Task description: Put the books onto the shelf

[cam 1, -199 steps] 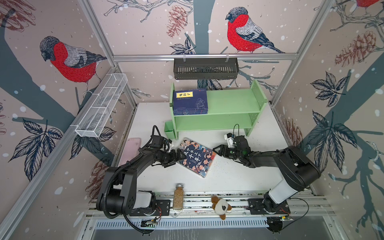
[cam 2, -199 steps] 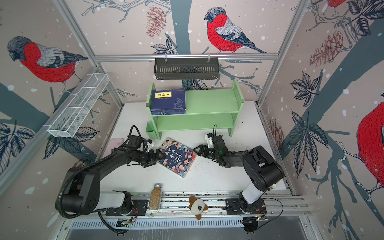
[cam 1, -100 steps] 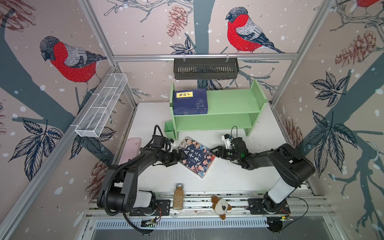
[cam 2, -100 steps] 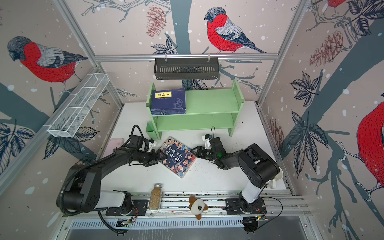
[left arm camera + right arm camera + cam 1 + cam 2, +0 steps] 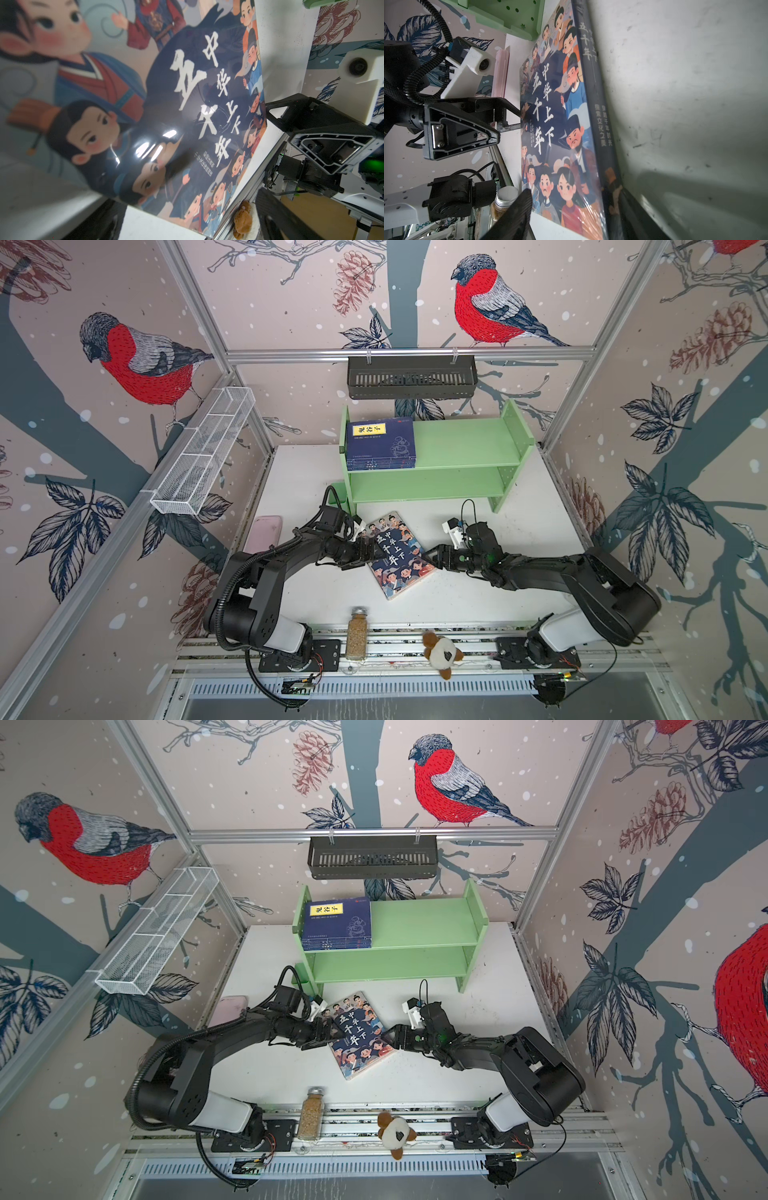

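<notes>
The cartoon book lies mid-table, in front of the shelf that holds the navy books. The left gripper is spread wide at one edge. The right gripper straddles the spine, and I cannot tell whether it pinches. A shallow hold on the glossy wrap could slip.

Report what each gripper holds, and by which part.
Nothing is clamped. The left gripper and right gripper are open, fingers at opposite long edges of the cartoon book, the right one at its spine.
</notes>
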Controlling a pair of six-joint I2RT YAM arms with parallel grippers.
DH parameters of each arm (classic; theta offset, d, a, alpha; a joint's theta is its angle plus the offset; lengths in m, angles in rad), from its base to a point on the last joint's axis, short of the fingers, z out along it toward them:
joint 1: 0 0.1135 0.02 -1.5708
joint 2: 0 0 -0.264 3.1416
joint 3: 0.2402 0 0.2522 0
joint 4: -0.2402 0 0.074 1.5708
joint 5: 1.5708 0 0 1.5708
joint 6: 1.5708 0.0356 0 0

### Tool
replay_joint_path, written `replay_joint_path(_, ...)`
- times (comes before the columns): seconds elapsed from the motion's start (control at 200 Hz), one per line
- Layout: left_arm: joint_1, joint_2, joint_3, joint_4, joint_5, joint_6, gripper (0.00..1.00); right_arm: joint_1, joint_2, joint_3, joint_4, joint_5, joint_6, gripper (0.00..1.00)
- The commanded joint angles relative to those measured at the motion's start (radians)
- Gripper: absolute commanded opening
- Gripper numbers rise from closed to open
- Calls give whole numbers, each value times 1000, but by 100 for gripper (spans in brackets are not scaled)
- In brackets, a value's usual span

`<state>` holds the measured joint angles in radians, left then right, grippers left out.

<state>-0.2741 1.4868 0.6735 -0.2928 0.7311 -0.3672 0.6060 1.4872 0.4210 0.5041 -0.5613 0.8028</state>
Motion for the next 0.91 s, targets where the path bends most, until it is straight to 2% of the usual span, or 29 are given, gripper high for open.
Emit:
replay_joint_path(0.0, -8, 6, -5, 9, -9, -16, 97, -11, -1, 22, -56, -4, -30, 67)
replay_joint_path(0.2, -25, 8, -34, 43, -48, 4, 97, -41, 68, 63, -54, -35, -47, 68)
replay_joint_path(0.375, -69, 45, -3, 38, -52, 36, 97, -41, 131, 62, 0, -112, -19, 67)
replay_joint_path(0.63, -103, 65, 15, 42, -47, 44, 97, -16, 71, 28, -44, -195, -8, 66)
replay_joint_path(0.9, -107, 49, 8, 75, 6, 24, 97, 13, 50, -16, 60, -222, 118, 67)
